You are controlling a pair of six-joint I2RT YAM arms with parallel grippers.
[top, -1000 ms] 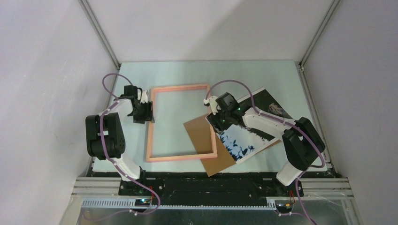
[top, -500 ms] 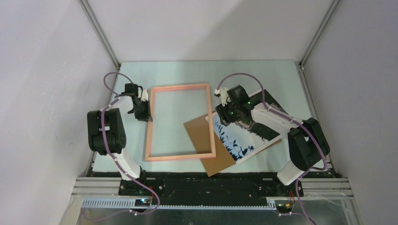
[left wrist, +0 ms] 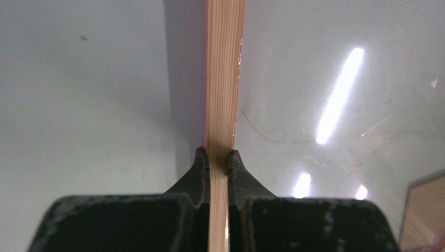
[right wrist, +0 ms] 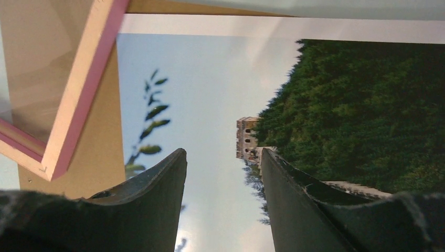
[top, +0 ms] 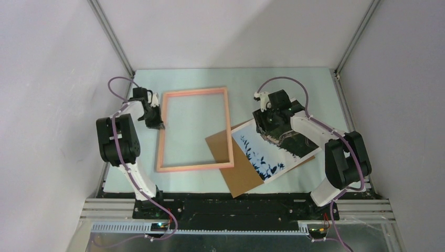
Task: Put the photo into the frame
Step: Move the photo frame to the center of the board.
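The left gripper (left wrist: 216, 157) has clamped the frame (top: 194, 92) by its left rail and dragged it leftward, just clear of the photo (top: 265, 155). The right gripper (right wrist: 223, 157) hovers over the photo, jaws apart, empty.

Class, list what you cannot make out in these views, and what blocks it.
1. Top view: far end of the photo, hidden under the right gripper.
2. Top view: part of the backing board, covered by the photo and the frame.
3. Left wrist view: all of the frame but one rail in the left gripper, cut off by the edges.
4. Right wrist view: whether the right gripper touches the photo.
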